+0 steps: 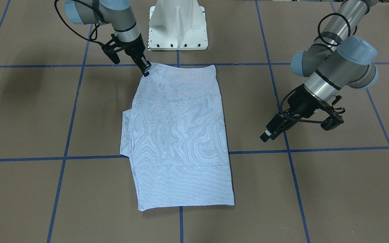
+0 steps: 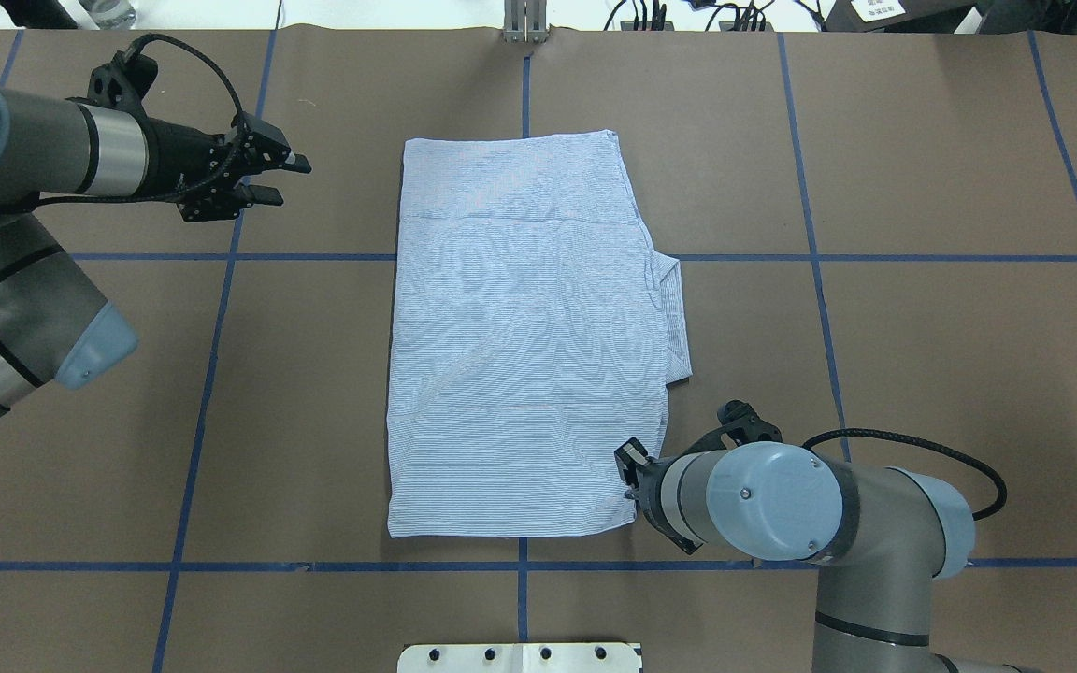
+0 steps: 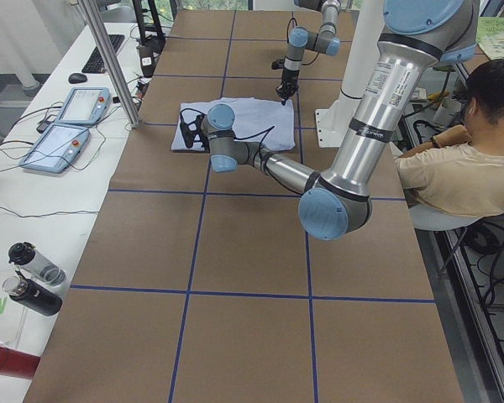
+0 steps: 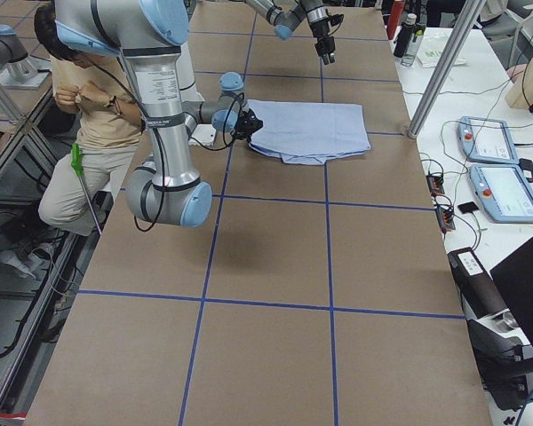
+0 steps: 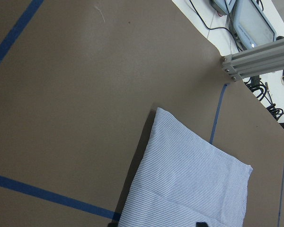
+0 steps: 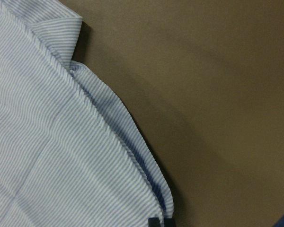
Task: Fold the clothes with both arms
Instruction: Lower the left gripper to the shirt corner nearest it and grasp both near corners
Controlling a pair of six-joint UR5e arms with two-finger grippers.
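Observation:
The light blue-and-white striped shirt [image 1: 181,135] lies folded into a flat rectangle in the middle of the table [image 2: 922,374]. A collar or sleeve piece sticks out of one long side [image 2: 674,318]. My right gripper [image 1: 146,70] is down at the shirt's corner nearest the robot [image 2: 630,463]. Its fingers are together on the layered edge, which runs into them in the right wrist view [image 6: 160,222]. My left gripper [image 2: 286,179] is open and empty. It hovers off the far corner on the other side, apart from the cloth [image 1: 266,136].
The white pedestal base [image 1: 177,27] stands at the robot's edge of the table. An aluminium post [image 5: 255,59] rises at the far edge. Blue tape lines [image 2: 221,374] grid the brown surface. A seated person [image 3: 462,159] is beside the robot, and teach pendants [image 3: 67,126] lie on the side bench.

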